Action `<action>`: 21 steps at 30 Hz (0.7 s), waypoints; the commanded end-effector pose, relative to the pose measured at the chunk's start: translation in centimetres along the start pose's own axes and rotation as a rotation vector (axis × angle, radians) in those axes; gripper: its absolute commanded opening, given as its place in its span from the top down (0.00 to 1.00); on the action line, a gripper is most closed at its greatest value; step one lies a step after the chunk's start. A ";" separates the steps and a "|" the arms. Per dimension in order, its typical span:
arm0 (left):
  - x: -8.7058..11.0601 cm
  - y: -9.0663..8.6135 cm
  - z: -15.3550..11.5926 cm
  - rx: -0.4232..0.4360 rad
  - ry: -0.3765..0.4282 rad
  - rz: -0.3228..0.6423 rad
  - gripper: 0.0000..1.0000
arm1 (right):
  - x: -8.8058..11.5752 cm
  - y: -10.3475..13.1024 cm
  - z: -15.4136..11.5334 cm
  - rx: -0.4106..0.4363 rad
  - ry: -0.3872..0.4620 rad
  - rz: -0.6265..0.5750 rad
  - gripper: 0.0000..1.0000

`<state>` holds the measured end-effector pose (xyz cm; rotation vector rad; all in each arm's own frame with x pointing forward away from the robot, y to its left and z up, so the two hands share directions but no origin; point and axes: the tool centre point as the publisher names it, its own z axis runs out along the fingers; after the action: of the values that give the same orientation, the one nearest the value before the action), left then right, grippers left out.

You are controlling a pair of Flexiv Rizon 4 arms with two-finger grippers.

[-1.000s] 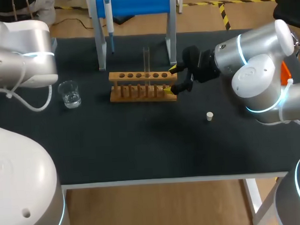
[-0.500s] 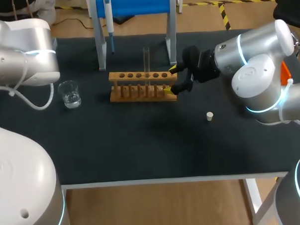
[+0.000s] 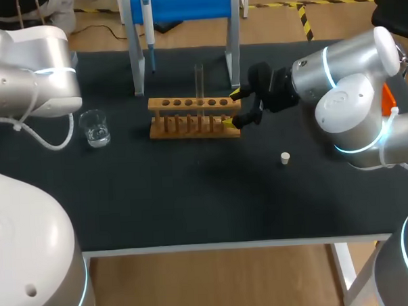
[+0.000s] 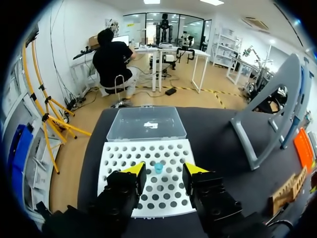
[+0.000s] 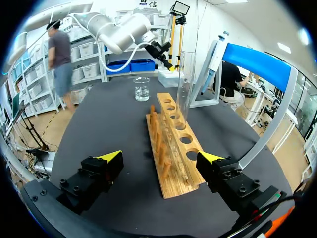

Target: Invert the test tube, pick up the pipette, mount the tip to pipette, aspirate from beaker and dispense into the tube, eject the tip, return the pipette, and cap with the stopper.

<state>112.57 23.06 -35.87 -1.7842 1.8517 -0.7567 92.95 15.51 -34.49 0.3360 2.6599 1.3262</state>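
The right tool stands open at mid-frame, with the right end of the wooden rack between its fingers. The test tube stands upright in that rack. The left tool, fingers apart, hovers over a white tip box holding one blue tip. The pipette hangs at upper centre.

head: overhead, down, far | wrists: low, forward, close | shared: wooden rack

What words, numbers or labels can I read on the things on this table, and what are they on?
No text here can be read.
On the tip box lid: a small pale label, too small to read.
On the beaker: no legible marks.
On the pipette and the wooden rack: no print shows.
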 end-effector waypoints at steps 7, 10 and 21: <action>-0.2 -0.1 0.6 -0.007 -0.011 0.016 0.54 | 0.0 0.0 -0.1 0.002 0.002 0.000 0.00; -0.2 -0.1 0.6 -0.007 -0.007 0.009 0.55 | 0.0 0.0 -0.1 0.002 0.002 0.000 0.00; -0.5 -0.2 1.0 -0.014 -0.016 0.017 0.56 | 0.0 0.0 -0.1 0.002 0.002 0.000 0.00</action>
<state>112.94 23.41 -36.33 -1.7716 1.8575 -0.7312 92.95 15.51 -34.49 0.3360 2.6599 1.3262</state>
